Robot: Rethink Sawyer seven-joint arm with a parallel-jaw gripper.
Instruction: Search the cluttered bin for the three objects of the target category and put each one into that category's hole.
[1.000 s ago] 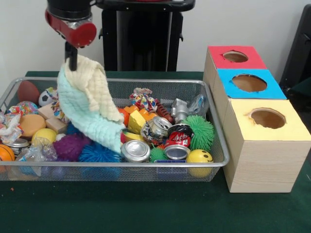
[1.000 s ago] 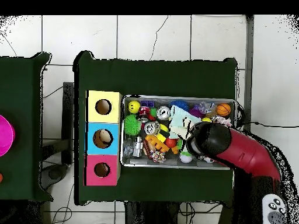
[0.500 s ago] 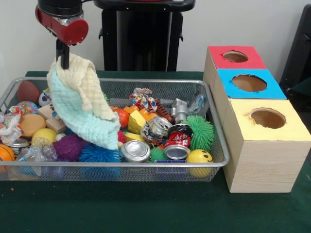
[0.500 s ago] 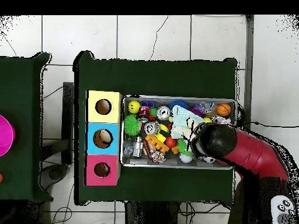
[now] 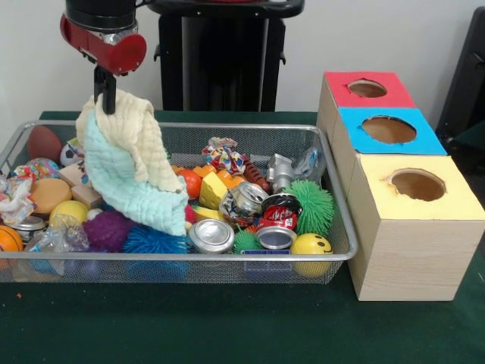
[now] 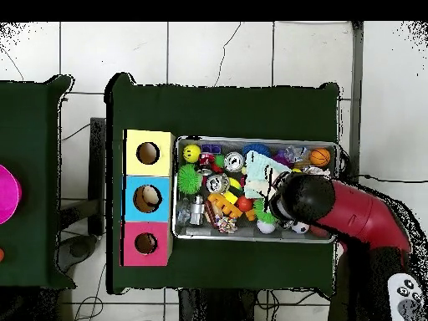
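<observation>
We see the gripper (image 5: 105,92) clamped on the top edge of a cream-and-mint cloth (image 5: 129,171), which hangs over the left half of the wire bin (image 5: 333,199); its lower hem touches the blue spiky ball (image 5: 154,240) and purple spiky ball (image 5: 107,228); crushed cans (image 5: 211,236) lie centre-near; to the right stands the box with red (image 5: 367,89), blue (image 5: 388,130) and yellow holes (image 5: 417,184).
</observation>
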